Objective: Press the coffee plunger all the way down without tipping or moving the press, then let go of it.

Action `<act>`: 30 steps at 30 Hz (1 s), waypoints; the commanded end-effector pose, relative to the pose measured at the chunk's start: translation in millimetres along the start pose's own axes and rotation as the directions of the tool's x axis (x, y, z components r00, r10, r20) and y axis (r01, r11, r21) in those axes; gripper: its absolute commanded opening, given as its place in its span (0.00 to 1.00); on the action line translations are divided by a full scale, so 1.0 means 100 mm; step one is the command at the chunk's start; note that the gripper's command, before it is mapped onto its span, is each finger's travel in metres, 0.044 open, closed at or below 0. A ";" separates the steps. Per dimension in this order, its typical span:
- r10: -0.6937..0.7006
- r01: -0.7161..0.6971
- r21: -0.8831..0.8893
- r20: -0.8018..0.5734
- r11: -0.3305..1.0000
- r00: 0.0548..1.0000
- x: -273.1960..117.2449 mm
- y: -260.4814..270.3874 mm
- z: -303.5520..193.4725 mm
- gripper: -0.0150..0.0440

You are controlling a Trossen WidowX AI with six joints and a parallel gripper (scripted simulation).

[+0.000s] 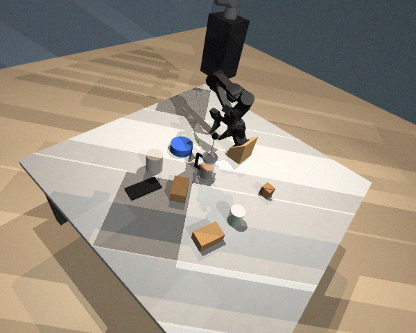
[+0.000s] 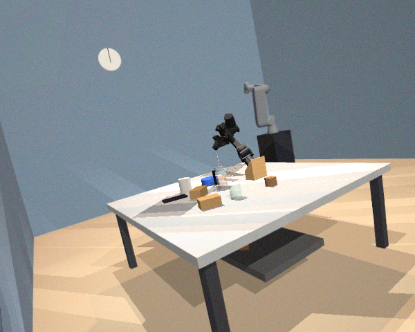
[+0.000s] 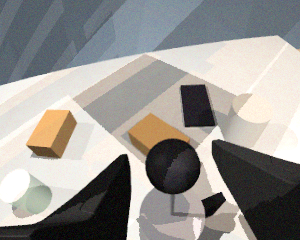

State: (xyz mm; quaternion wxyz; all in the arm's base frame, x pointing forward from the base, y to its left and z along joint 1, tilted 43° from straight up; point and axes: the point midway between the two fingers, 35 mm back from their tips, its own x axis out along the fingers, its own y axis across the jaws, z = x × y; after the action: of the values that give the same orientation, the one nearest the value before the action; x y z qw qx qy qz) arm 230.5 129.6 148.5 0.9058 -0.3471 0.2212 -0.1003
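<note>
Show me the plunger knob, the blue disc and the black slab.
Plunger knob (image 3: 173, 166), wrist view, middle of the black ball.
Blue disc (image 1: 181, 145), top view, its flat top.
Black slab (image 1: 143, 187), top view, middle of its upper face.

The table top (image 1: 258, 229) looks like smooth, matt white laminate, and the floor (image 1: 39, 89) around it like pale wood planks with no shine. The coffee press (image 1: 206, 171) has a clear body that looks like glass, a thin metal-looking rod, and a black plunger knob (image 3: 173, 166) that seems smooth plastic with a soft gloss. The tan boxes (image 1: 208, 234) look like matt cardboard, the blue round tin (image 1: 181, 146) like smooth plastic, and the gripper (image 3: 172, 220) fingers like dull black plastic.
</note>
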 end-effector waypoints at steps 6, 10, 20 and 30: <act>0.004 -0.004 0.000 0.000 1.000 1.000 0.00 0.00 0.00 0.46; 0.004 -0.004 0.000 0.000 1.000 1.000 0.00 0.00 0.00 0.46; 0.007 -0.007 0.001 -0.005 1.000 1.000 0.06 0.02 -0.08 0.46; 0.010 -0.010 0.003 -0.011 1.000 1.000 0.16 0.05 -0.21 0.46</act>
State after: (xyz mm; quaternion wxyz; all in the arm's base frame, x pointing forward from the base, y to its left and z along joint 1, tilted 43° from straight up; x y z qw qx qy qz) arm 235.6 124.1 140.0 0.9103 -0.3404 0.2131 -0.1001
